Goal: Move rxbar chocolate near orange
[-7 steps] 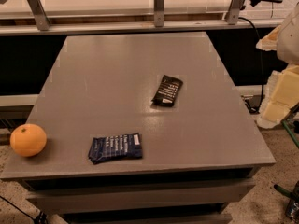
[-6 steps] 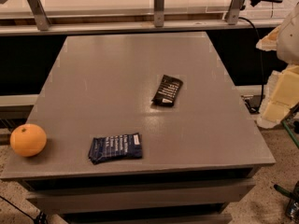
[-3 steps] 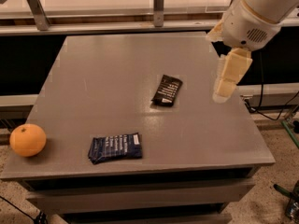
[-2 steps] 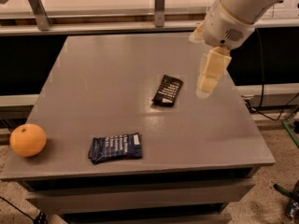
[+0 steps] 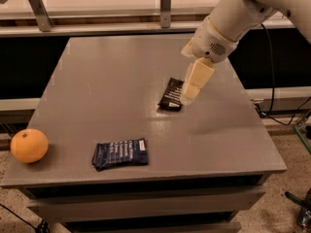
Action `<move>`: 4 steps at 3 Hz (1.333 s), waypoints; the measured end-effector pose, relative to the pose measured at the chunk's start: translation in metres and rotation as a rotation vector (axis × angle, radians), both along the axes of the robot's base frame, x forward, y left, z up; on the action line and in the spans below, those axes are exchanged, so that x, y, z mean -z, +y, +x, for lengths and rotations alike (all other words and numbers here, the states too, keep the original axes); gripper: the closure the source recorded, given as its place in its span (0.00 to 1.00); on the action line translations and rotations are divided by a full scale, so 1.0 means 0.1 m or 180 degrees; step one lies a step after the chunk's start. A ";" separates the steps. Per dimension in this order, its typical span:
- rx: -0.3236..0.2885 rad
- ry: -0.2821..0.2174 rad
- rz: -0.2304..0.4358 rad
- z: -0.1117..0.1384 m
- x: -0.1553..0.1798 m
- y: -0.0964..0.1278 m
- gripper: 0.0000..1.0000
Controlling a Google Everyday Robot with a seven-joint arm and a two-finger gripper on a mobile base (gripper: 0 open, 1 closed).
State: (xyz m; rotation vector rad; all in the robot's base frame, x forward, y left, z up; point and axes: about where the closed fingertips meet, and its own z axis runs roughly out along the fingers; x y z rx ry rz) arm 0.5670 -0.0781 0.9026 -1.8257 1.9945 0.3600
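Grey and matte, the table (image 5: 112, 76) carries three things, all well apart from one another. Right of its middle lies the rxbar chocolate (image 5: 170, 94), a small black wrapper resting flat on the surface. Its long axis runs roughly from the front edge of the table toward the back, with the far end tipped a little to the right and the near end a little to the left. Faint pale lettering lines cross its face.

At the near-left corner, close to the edge, sits the orange (image 5: 29, 145), round and upright, a long way from the bar. Between them, toward the front edge, lies a dark-blue wrapper (image 5: 120, 154) with white text, wider than the bar, its long side about parallel to the front of the table.

From the upper right a white arm (image 5: 233, 18) reaches in over the table. Its cream-coloured pincer (image 5: 189, 95) points down and to the left, and its tip stands just at the right edge of the bar, overlapping that edge from this angle. Whether it touches the wrapper or hangs just above it I cannot tell, but the pincer is open, though it is seen from the side as one pale block. The bar lies flat rather than lifted.

A black cable (image 5: 272, 96) hangs beside the right side of the table.
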 end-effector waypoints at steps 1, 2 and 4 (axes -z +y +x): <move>0.0168 0.0070 0.0124 0.11 0.20 0.08 0.00; 0.0287 0.0112 0.0197 0.16 0.39 0.12 0.00; 0.0342 0.0110 0.0224 0.20 0.73 0.19 0.20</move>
